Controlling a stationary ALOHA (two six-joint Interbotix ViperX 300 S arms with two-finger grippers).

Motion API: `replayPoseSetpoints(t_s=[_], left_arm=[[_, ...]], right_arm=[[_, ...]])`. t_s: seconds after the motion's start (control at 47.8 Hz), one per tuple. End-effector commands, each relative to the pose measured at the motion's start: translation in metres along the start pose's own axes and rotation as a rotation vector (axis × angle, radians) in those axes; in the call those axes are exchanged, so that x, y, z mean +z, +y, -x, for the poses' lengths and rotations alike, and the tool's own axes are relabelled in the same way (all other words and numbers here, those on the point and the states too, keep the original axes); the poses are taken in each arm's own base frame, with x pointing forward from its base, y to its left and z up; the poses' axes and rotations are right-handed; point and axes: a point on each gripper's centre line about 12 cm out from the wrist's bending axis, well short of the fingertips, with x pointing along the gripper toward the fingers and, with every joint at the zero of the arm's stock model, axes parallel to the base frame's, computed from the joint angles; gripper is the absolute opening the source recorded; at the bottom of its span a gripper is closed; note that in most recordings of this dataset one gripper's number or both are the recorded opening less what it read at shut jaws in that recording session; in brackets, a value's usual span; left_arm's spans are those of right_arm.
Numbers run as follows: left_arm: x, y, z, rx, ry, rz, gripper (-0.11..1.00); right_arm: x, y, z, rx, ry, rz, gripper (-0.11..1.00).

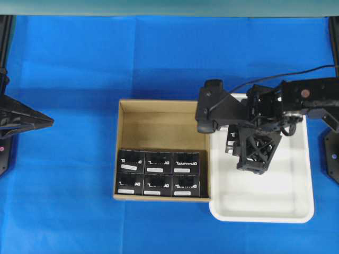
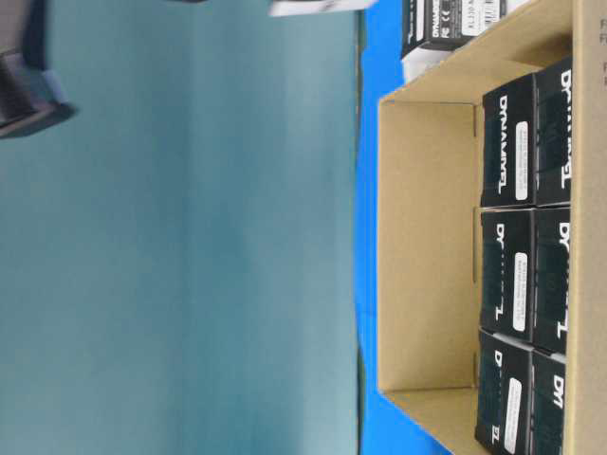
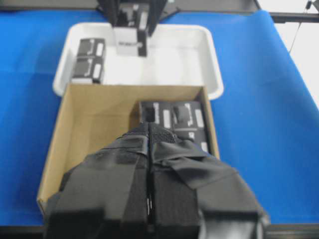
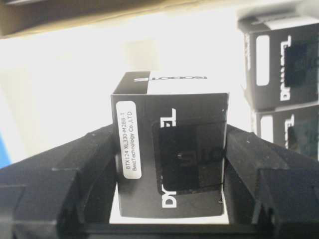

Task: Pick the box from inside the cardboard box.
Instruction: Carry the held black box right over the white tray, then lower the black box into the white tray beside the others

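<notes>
My right gripper [image 4: 169, 149] is shut on one small black box [image 4: 169, 169] with a white label strip, which it holds over the white tray [image 1: 265, 206]. From overhead that gripper [image 1: 258, 156] hangs above the tray's middle. The brown cardboard box [image 1: 159, 121] sits at the centre, with several identical black boxes [image 1: 159, 172] filling its near two rows and its far row bare. My left gripper [image 1: 50, 120] stays at the table's left edge, apart from everything. In its own view the left gripper [image 3: 149, 127] has its taped fingers pressed together with nothing between them.
Two more black boxes [image 3: 89, 62] lie in the tray's corner nearest the cardboard box [image 3: 99, 119], beside the held one. The tray touches the carton's right wall. Blue cloth [image 1: 63, 63] covers the table all round.
</notes>
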Motion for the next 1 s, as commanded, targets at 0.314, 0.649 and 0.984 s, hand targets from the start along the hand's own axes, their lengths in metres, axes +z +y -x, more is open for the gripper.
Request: replayPoseSetpoints(t_s=[0.314, 0.649, 0.984], left_arm=[[0.012, -0.001, 0.0, -0.002, -0.026, -0.002, -0.06], [0.012, -0.001, -0.001, -0.002, -0.025, -0.003, -0.06], [0.012, -0.001, -0.001, -0.002, -0.025, -0.002, -0.06]], right_arm=[[-0.018, -0.004, -0.045, -0.006, -0.107, 0.031, 0.62], [-0.016, -0.006, -0.071, -0.015, -0.093, 0.112, 0.62], [-0.016, -0.017, -0.086, -0.023, -0.076, 0.091, 0.62]])
